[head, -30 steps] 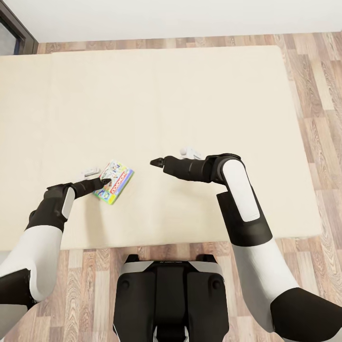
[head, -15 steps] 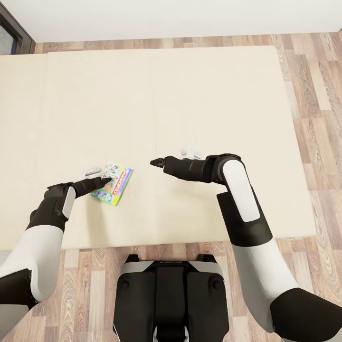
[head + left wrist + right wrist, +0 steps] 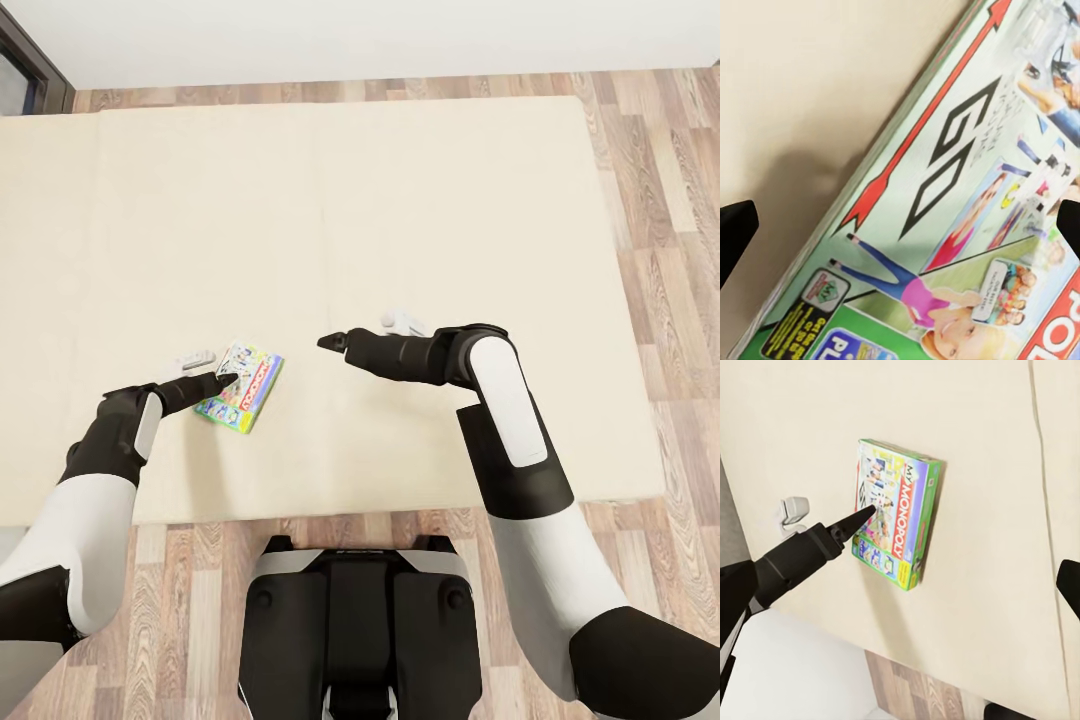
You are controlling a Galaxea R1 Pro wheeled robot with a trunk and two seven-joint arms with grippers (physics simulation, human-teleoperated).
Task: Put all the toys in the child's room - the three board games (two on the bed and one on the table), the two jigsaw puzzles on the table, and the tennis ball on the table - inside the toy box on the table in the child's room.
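While its dark tip rests over the printed lid of the board game (image 3: 240, 388), the left claw (image 3: 222, 380) shows its two fingers spread wide in the left wrist view, one fingertip (image 3: 733, 231) at each edge of the picture with the lid between them, so the claw is apart and not clamped on the box. Whether the tip actually touches the lid I cannot tell. The board game lies flat on the beige bed (image 3: 330, 220), at about 8 o'clock from the bed's middle in the head view, its long side tilted toward 1 o'clock; the right wrist view shows its green edges and the red band with white letters. The right claw (image 3: 326, 342) hangs over bare mattress at roughly 3 o'clock from the game, well apart from it; its fingers point toward 9 o'clock and are spread wide apart, holding nothing. Wooden floor (image 3: 650, 250) borders the bed at 3 o'clock and at 6 o'clock, beside the robot's base.
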